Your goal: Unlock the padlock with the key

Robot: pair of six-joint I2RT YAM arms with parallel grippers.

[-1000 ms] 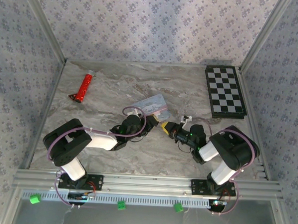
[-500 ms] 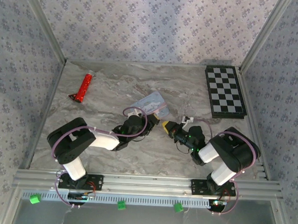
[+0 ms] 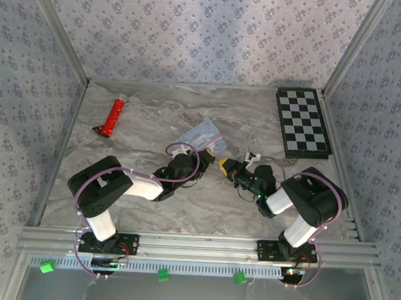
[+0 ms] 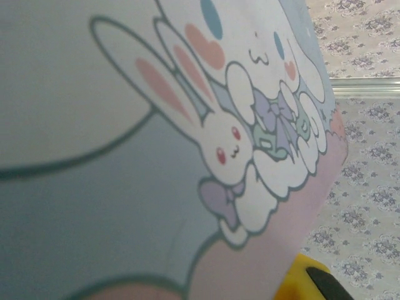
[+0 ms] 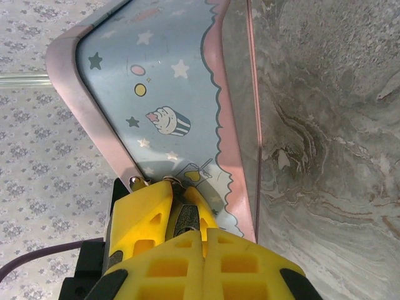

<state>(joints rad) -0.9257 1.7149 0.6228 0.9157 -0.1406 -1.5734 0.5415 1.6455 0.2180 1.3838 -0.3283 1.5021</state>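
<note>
while the right pincer [image 5: 165, 185] is closed at the rabbit-printed tin [image 4: 94, 219], i cannot tell for the left pincer [image 3: 201, 155].

Tin [image 5: 169, 112] smooth, printed, slight sheen; table [image 5: 325, 125] marble-look, matt; right gripper [image 5: 170, 190] yellow moulded plastic; tube [image 3: 111, 116] glossy red.

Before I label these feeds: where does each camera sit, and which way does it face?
Top external: above and behind, looking down on the grey marbled table; both arms show.
Left wrist: pressed close to the pastel cartoon-printed tin; a yellow finger corner shows.
Right wrist: looks along its shut yellow gripper at the tin.
Shared: the tin, all three.
</note>
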